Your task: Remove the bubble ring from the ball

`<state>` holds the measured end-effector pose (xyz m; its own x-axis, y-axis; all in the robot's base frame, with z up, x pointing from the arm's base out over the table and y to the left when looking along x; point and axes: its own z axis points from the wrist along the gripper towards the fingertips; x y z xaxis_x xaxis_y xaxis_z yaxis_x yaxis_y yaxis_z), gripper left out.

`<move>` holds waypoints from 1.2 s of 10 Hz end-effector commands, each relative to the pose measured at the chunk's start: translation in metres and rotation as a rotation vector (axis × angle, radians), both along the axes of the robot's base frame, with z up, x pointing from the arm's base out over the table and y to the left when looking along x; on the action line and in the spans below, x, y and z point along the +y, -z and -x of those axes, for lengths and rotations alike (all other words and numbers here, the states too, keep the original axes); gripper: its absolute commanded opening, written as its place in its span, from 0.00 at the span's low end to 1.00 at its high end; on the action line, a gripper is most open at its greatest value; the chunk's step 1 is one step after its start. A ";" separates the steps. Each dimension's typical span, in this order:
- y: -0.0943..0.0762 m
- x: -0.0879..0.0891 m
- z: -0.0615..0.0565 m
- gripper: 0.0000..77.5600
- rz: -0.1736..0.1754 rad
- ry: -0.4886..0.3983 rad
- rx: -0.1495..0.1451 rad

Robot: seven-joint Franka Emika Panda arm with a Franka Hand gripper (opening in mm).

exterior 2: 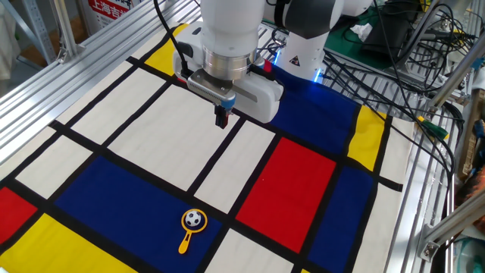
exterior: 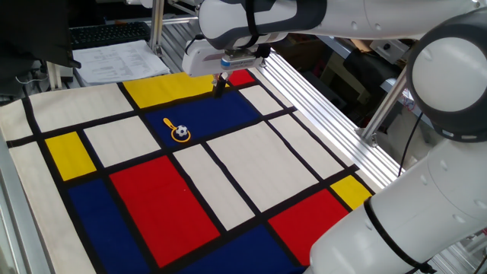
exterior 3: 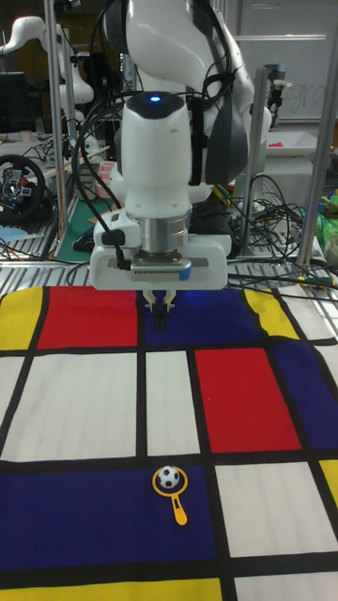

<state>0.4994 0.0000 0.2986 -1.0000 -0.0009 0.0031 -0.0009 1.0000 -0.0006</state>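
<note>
The ring [exterior 2: 191,227] lay flat on a blue panel of the cloth [exterior 2: 136,129], its loop round the ball [exterior 2: 195,219], which sat inside it; whether loop and ball touched could not be told. The short handle pointed away from the arm's base, toward a black stripe. The gripper [exterior 2: 221,117] hung well apart from both, above the cloth nearer the base, fingers pointing down and drawn close together with nothing between them.

The ring looked like thin, stiff plastic, very light, and likely slick; lying flush on the fabric, it would give the fingers little edge to catch. The handle seemed the best place to hold, since it stood clear of the ball, and a pinch across it should let the loop lift straight up. The ball, small and round, would probably roll at the slightest nudge, so a grasp on the loop itself looked risky.

The cloth was flat, in white, red, blue and yellow blocks with black lines, spread over an aluminium frame [exterior 2: 68,68]. Around the pair nothing else lay on it, leaving free room to come down from above. Cables [exterior 2: 402,45] stayed off to the side
</note>
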 end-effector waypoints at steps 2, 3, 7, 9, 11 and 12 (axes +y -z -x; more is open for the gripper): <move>0.000 0.000 0.000 0.00 -0.058 0.074 0.028; 0.000 0.000 0.000 0.00 -0.058 0.074 0.028; -0.001 0.001 -0.004 0.00 -0.083 0.077 0.030; -0.003 0.002 -0.014 0.00 -0.091 0.075 0.029; -0.005 0.003 -0.031 0.00 -0.095 0.071 0.017; -0.006 0.004 -0.037 0.00 -0.095 0.074 0.014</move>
